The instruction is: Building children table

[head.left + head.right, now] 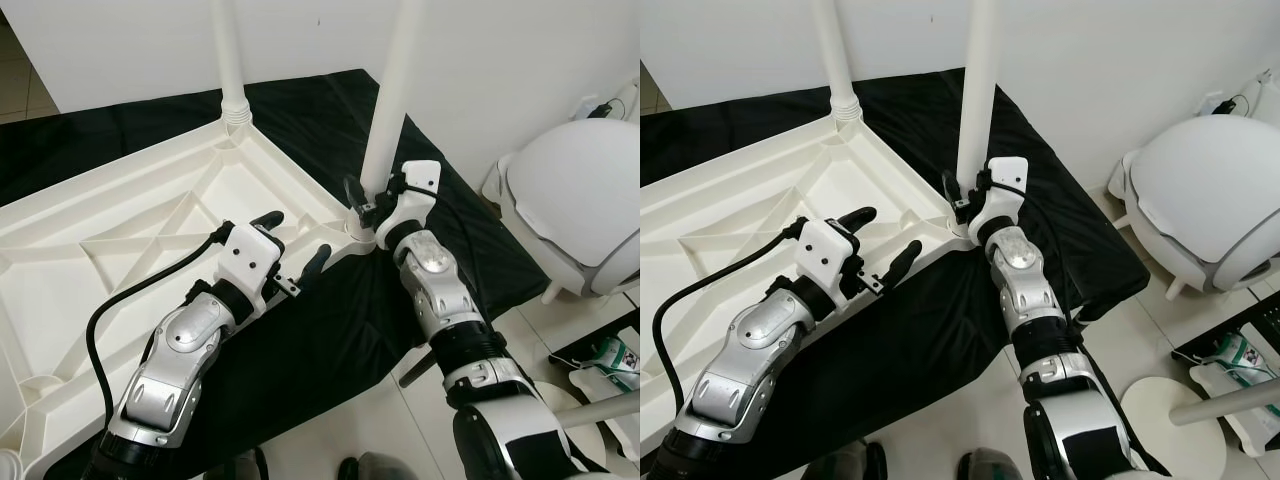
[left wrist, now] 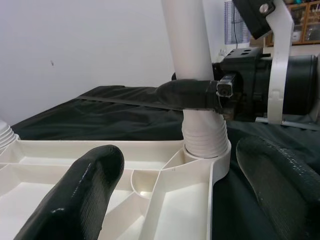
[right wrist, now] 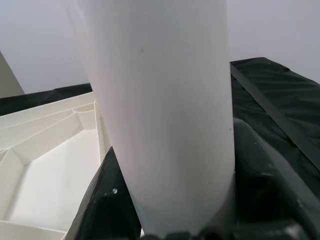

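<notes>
The white plastic tabletop lies upside down on a black cloth, its ribbed underside showing shallow triangular compartments. Two smooth round white legs stand upright in its corner sockets: one at the far corner, one at the near right corner, each with a ridged, threaded collar at its base. The right gripper is clamped around the near leg just above its socket. The left gripper hovers over the tabletop's edge beside that corner, fingers spread wide, holding nothing. A rounded white chair sits off to the right on pale floor tiles.
</notes>
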{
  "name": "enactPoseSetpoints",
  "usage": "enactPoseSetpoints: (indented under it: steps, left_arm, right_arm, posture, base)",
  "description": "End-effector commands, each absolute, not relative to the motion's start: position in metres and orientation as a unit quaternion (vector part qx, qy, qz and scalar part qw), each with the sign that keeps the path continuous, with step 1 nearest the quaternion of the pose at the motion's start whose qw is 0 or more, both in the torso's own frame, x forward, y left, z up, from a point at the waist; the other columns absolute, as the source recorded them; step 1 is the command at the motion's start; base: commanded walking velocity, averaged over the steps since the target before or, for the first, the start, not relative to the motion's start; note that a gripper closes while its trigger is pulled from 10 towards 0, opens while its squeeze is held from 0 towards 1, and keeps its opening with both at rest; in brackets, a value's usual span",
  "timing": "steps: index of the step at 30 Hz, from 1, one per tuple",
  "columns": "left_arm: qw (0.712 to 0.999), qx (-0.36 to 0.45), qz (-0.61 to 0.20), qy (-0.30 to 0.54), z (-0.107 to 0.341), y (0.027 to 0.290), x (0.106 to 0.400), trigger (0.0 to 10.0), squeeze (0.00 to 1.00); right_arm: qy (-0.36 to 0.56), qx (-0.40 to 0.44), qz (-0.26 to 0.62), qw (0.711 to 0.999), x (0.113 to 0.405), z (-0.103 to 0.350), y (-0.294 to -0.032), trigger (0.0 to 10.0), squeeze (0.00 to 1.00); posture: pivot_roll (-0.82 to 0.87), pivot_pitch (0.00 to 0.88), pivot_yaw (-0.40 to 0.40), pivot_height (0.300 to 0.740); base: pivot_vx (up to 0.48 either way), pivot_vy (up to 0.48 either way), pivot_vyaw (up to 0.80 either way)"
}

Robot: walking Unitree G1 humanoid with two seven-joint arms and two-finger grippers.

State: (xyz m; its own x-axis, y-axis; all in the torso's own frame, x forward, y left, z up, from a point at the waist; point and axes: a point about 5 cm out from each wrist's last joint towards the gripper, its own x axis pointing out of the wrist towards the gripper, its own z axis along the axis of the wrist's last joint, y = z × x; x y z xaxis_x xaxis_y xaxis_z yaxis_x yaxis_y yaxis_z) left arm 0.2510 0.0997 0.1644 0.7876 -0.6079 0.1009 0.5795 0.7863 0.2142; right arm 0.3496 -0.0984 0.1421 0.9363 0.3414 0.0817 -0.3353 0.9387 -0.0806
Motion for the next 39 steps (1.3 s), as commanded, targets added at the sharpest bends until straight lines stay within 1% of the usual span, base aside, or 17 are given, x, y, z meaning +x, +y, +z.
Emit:
enactPoseSetpoints:
  steps: [1, 7, 13, 17, 26, 39]
  left_arm:
    - [0.938, 0.09, -0.325, -0.081, 0.165, 0.097, 0.249, 10.0, 0.0]
    - [0.937, 0.089, -0.327, -0.082, 0.165, 0.097, 0.249, 10.0, 0.0]
    - [0.936, 0.091, -0.33, -0.084, 0.166, 0.096, 0.25, 10.0, 0.0]
    - [0.936, 0.092, -0.328, -0.086, 0.167, 0.097, 0.25, 10.0, 0.0]
    - [0.935, 0.095, -0.33, -0.087, 0.168, 0.097, 0.252, 10.0, 0.0]
    - [0.934, 0.095, -0.333, -0.086, 0.168, 0.096, 0.252, 10.0, 0.0]
  right_arm:
    - [0.127, -0.046, 0.143, 0.98, 0.322, 0.061, -0.12, 10.0, 0.0]
    - [0.123, -0.045, 0.135, 0.982, 0.323, 0.062, -0.123, 10.0, 0.0]
    - [0.113, -0.015, 0.11, 0.987, 0.323, 0.064, -0.123, 10.0, 0.0]
    - [0.094, 0.001, 0.087, 0.992, 0.318, 0.062, -0.126, 10.0, 0.0]
    - [0.092, -0.006, 0.088, 0.992, 0.311, 0.054, -0.133, 10.0, 0.0]
    - [0.087, 0.01, 0.062, 0.994, 0.318, 0.061, -0.131, 10.0, 0.0]
  posture:
    - [0.0, 0.07, 0.009, 0.74]
    - [-0.01, 0.065, 0.011, 0.74]
    - [0.0, 0.061, 0.009, 0.74]
    - [0.0, 0.063, 0.012, 0.74]
    - [0.0, 0.06, 0.018, 0.74]
    - [0.0, 0.061, 0.02, 0.74]
  base:
    - [0.0, 0.0, 0.0]
    - [0.0, 0.0, 0.0]
    - [0.0, 0.0, 0.0]
    - [0.0, 0.0, 0.0]
    - [0.0, 0.0, 0.0]
    - [0.0, 0.0, 0.0]
